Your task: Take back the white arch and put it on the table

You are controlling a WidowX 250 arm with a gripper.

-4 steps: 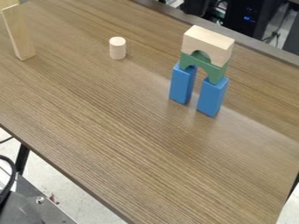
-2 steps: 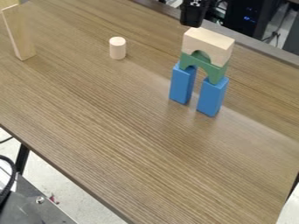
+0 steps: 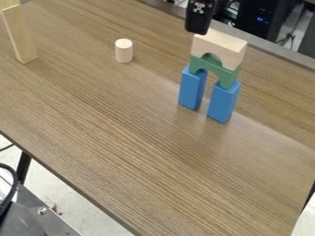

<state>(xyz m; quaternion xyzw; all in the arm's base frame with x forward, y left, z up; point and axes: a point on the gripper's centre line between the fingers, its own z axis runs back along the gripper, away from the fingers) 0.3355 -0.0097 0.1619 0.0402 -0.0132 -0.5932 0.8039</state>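
So nearest the camera, bottom left, there's a grey metal plate (image 3: 58,223) with a screw in it, running off the edge of the frame, plus a black cable (image 3: 12,177) that's cut off too. A table leg (image 3: 23,168) pokes out below the wood-grain table (image 3: 129,143).

On the table, two blue blocks (image 3: 223,102) stand upright a bit apart, with a green arch (image 3: 228,77) bridging them. The white arch, aka the task piece, (image 3: 219,42) sits right on top of that. Left of the stack there's a pale cylinder (image 3: 124,51) standing up, and well over left a tilted wooden plank (image 3: 20,37).

The gripper (image 3: 198,30) hangs at the white arch's upper-left corner, partly covering it. Can't tell if they touch, but the claw is open, tbh. It's got a white printed pattern, too small to make out. Way back, black equipment (image 3: 257,23) shows blue lights, cropped up top.
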